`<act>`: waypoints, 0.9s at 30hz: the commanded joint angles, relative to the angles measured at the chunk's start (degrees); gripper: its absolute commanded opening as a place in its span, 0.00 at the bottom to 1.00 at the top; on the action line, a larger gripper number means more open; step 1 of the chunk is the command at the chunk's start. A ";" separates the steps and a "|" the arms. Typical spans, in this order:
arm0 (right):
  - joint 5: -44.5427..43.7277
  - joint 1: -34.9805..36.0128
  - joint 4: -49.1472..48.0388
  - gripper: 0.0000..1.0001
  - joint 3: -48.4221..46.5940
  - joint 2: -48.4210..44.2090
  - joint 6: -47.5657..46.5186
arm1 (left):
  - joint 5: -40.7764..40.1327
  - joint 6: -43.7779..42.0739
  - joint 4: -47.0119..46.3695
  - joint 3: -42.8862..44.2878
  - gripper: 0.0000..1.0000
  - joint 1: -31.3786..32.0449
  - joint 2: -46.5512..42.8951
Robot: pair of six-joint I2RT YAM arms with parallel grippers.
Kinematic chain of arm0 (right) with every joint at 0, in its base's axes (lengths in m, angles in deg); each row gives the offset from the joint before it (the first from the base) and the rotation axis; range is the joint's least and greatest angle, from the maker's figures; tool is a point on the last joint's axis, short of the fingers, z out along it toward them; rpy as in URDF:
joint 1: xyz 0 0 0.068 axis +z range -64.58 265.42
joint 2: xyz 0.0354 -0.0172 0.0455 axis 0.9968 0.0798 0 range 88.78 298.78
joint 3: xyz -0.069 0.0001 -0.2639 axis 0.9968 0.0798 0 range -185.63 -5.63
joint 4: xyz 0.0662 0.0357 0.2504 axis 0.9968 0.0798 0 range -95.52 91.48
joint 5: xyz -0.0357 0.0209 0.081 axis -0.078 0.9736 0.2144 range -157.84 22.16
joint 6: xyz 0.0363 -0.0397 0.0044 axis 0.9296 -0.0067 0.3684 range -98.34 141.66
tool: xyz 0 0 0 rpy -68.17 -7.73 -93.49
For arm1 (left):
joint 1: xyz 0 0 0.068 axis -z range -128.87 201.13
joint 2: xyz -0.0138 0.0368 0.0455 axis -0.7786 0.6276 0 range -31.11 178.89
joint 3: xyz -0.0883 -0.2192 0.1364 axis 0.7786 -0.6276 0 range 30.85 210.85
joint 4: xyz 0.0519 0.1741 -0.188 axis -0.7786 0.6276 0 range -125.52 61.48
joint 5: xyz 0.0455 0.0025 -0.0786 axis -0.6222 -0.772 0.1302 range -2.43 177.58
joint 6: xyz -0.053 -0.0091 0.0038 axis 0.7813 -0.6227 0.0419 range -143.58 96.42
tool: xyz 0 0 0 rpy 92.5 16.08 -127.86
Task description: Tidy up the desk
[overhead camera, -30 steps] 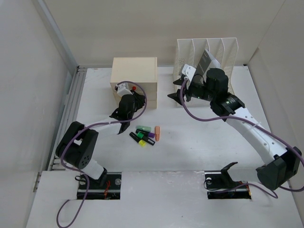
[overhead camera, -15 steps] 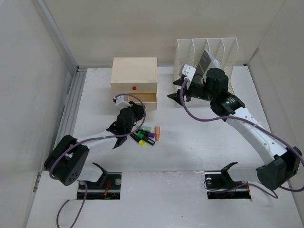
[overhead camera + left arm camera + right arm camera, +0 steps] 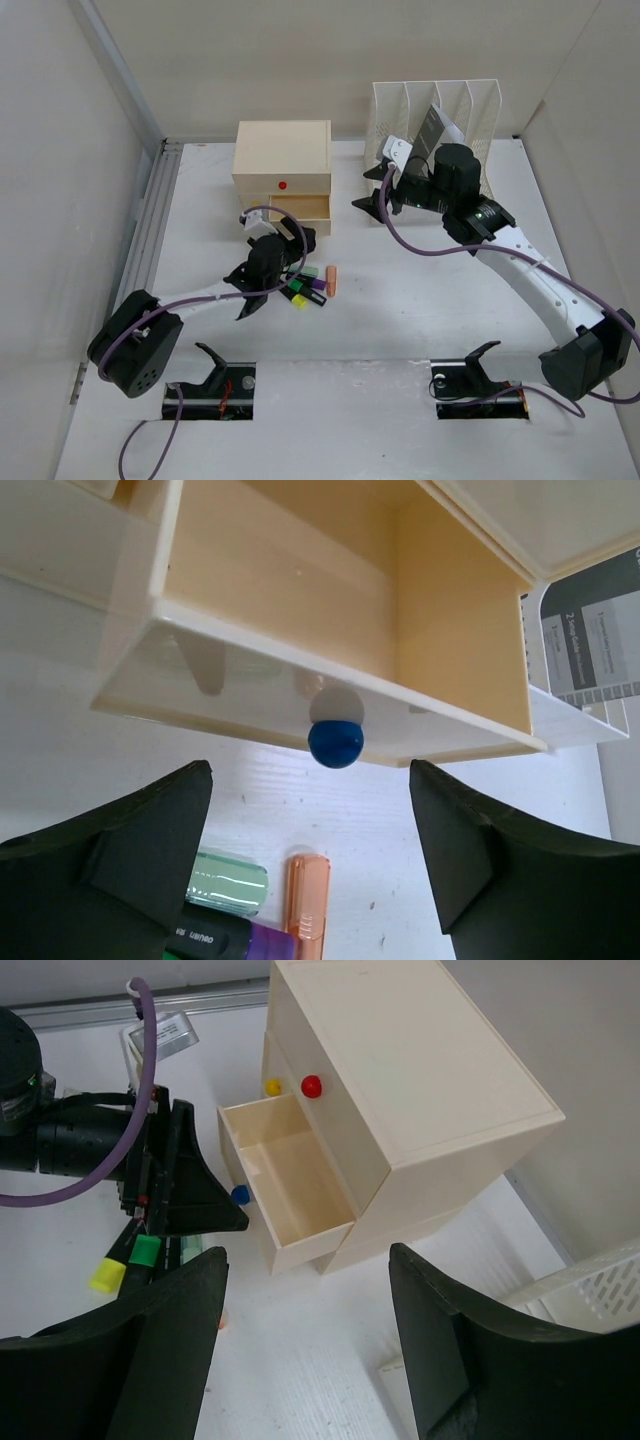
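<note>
The desk [image 3: 420, 300] is a white tabletop. At its back stands a beige drawer box [image 3: 283, 150] with its lower drawer [image 3: 300, 570] pulled out; nothing shows inside it. My left gripper [image 3: 310, 778] is open just in front of the drawer's blue knob [image 3: 335, 742], apart from it, with nothing between its fingers. Under it lie several markers [image 3: 305, 285], among them an orange one [image 3: 308, 895] and a pale green one [image 3: 228, 883]. My right gripper [image 3: 305, 1285] hangs open and empty above the desk, right of the box.
A white slotted file rack [image 3: 435, 115] at the back right holds a dark booklet [image 3: 432, 125]. The box also carries a red knob [image 3: 283, 185] and a yellow knob [image 3: 272, 1087]. An aluminium rail [image 3: 150, 230] runs along the left. Two cutouts [image 3: 210, 390] sit at the near edge.
The left gripper, shut on the blue knob, pulled the lower drawer out toward the near edge, then opened and let the knob go. The right arm has not moved.
</note>
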 commanded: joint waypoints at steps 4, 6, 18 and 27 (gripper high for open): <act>1.68 -0.30 -2.60 0.71 0.01 -0.68 -0.06 | -1.81 0.30 4.17 0.06 0.80 3.06 -8.26; 2.21 -0.30 -2.60 0.71 0.53 -0.68 -1.28 | -3.03 0.82 7.94 0.06 0.80 4.99 -11.86; 21.28 1.45 34.63 0.47 -4.90 11.79 -51.87 | -13.40 -7.86 45.38 13.58 0.19 13.18 -43.68; -0.32 15.42 33.26 0.50 -5.00 21.37 -55.95 | -20.87 -19.65 53.75 22.82 0.74 13.18 -48.53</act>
